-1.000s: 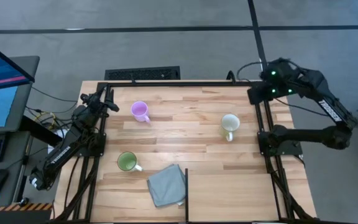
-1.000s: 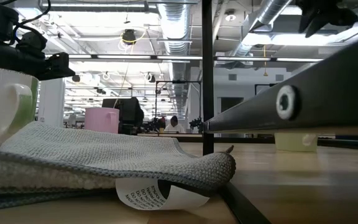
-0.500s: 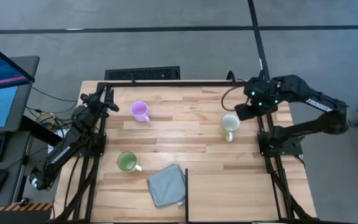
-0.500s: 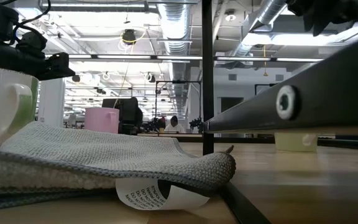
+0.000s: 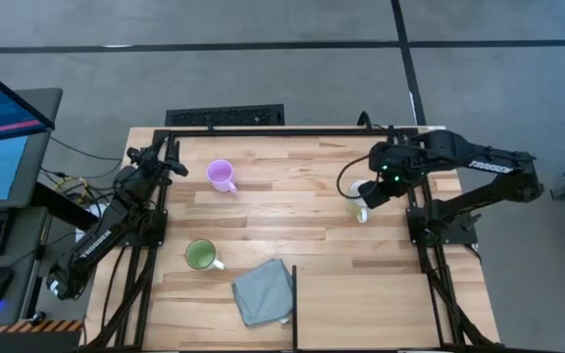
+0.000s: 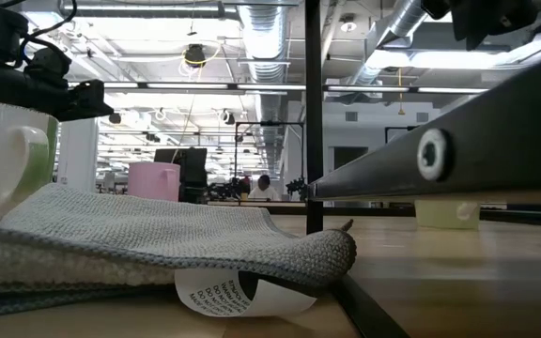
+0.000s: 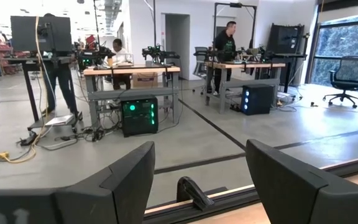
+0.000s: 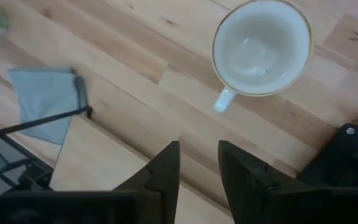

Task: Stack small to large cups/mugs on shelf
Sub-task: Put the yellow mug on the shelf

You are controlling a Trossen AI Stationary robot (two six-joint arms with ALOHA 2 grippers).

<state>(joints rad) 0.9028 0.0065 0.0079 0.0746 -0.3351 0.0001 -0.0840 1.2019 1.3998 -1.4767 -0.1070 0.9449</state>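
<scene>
The cream-white mug (image 5: 359, 208) stands upright on its base near the table's right edge. My right gripper (image 5: 373, 188) hovers above it, open by a narrow gap and pointing down. In the right wrist view the mug (image 8: 261, 46) shows its empty inside, its handle (image 8: 222, 99) turned toward the fingers. The lilac mug (image 5: 222, 176) stands at the far left. The green mug (image 5: 201, 255) stands near the front left. My left gripper (image 5: 173, 157) waits open at the table's far left corner.
A grey cloth (image 5: 263, 291) lies folded at the near edge, a paper label under it (image 6: 242, 293). A thin black shelf frame (image 5: 293, 294) rises beside the cloth, and its post (image 6: 314, 113) shows in the low view. Bare wood lies between the mugs.
My right arm has swung in from beyond the table's far right corner, toward the left and near edges, and now hangs over the cream-white mug. The mugs and the cloth have kept still.
</scene>
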